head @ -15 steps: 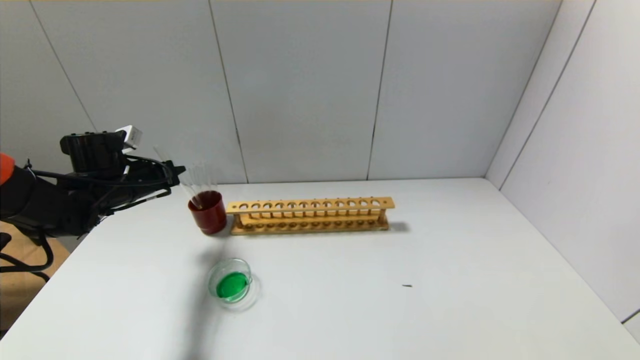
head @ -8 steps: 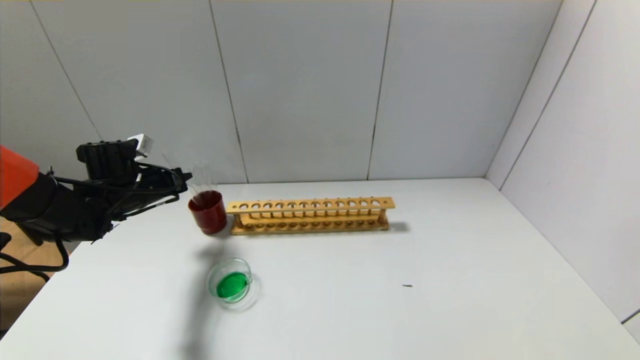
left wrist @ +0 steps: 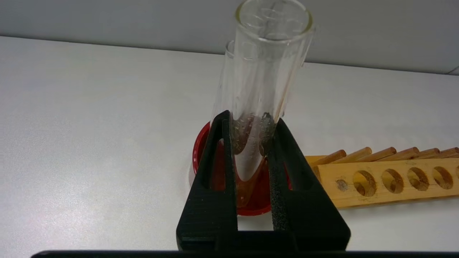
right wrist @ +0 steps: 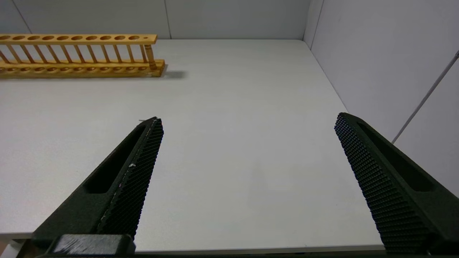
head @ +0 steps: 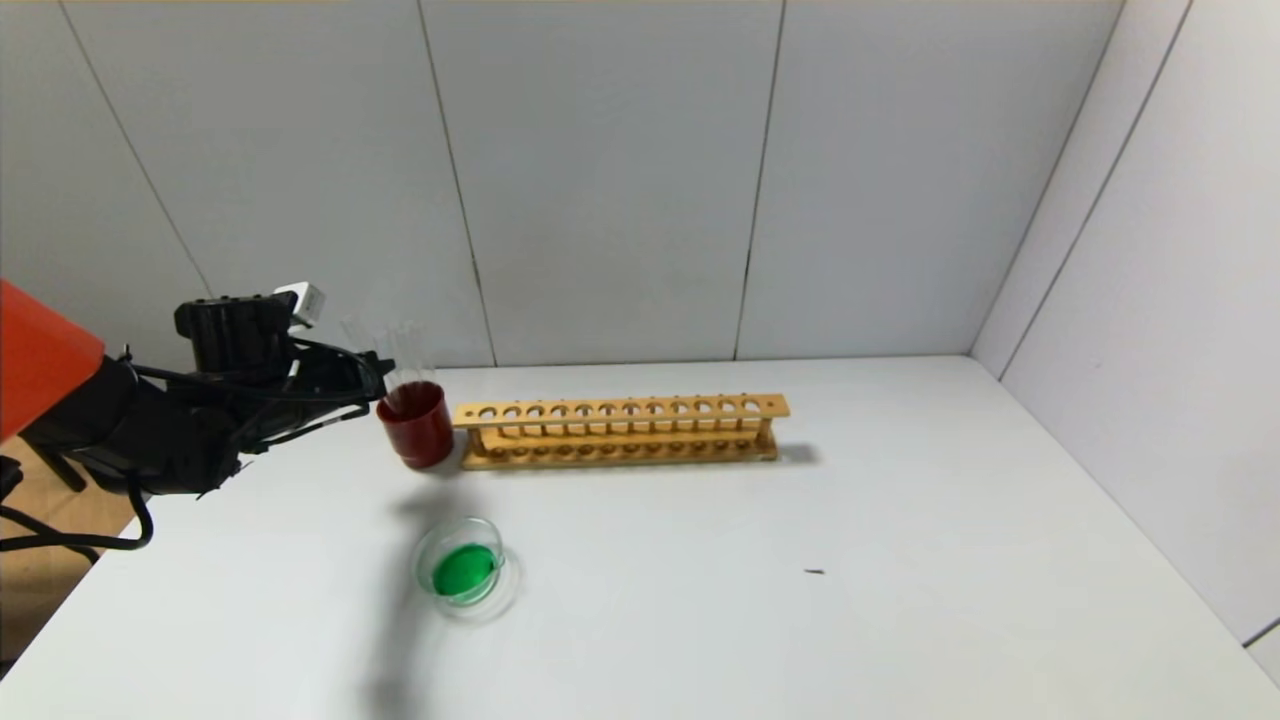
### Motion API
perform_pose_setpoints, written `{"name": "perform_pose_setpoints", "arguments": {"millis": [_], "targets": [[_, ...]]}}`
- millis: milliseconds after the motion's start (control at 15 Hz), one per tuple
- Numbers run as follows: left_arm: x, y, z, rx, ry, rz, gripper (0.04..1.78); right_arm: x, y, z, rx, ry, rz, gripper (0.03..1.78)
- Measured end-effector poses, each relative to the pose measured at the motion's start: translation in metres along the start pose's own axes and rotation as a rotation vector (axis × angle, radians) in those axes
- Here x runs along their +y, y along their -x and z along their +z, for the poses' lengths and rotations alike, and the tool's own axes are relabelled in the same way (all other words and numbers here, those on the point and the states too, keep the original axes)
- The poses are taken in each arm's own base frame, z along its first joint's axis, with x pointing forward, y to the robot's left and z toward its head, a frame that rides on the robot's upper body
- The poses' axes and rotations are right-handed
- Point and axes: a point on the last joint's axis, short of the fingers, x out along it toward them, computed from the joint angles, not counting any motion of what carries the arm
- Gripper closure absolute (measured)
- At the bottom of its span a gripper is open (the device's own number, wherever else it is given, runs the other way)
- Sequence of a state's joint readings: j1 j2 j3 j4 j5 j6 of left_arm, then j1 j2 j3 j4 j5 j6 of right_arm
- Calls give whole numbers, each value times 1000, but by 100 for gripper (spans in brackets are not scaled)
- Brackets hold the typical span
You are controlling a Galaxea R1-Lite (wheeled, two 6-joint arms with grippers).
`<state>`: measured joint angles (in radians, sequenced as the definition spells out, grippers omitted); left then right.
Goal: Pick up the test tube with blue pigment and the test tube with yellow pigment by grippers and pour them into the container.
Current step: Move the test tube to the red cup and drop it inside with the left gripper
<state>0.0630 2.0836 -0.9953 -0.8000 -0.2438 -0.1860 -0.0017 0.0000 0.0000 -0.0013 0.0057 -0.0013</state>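
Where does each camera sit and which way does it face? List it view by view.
Head view: high, looking down at the table; left gripper shows.
Left wrist view: behind the left gripper, shut on an empty test tube over the red cup.
Right wrist view: behind the open right gripper, facing bare table.
All share the wooden rack.

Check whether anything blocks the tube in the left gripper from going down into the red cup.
Nothing between them: the left gripper holds the tube with its rounded end at the red cup's mouth. A second clear tube already stands in the cup right behind it, crowding the opening.
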Motion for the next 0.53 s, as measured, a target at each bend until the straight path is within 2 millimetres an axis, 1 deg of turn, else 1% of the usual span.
{"name": "perform_pose_setpoints", "arguments": {"millis": [533], "targets": [[-1, 1, -7, 19, -7, -6, 152, 0, 0, 0, 0, 0, 0, 6]]}}
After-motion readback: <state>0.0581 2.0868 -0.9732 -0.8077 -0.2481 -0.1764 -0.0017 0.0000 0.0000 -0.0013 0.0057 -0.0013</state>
